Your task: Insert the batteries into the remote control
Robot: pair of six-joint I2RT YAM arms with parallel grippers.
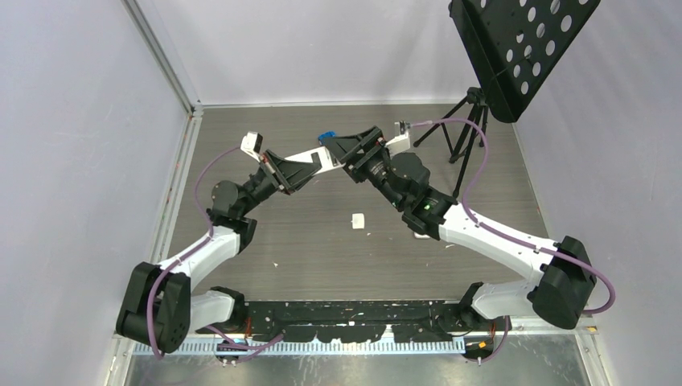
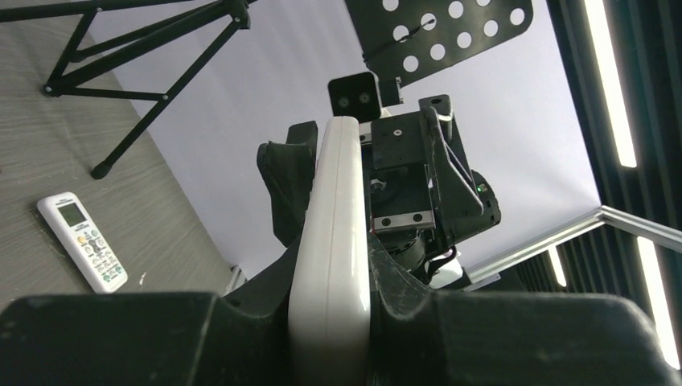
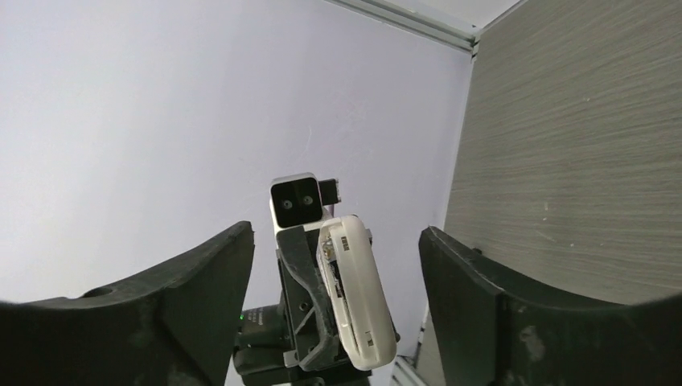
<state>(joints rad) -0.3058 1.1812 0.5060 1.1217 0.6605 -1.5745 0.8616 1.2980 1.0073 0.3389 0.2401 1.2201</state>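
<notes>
Left hand [image 2: 331, 277] around remote control [image 2: 334, 185]

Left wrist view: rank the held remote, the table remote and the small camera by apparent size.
1. held remote, though nearness to the lens inflates it
2. table remote
3. small camera

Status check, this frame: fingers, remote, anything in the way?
Left fingers shut on slim white plastic remote control, held aloft. Right fingers open, empty, facing it. No batteries in view; nothing blocking.
</notes>
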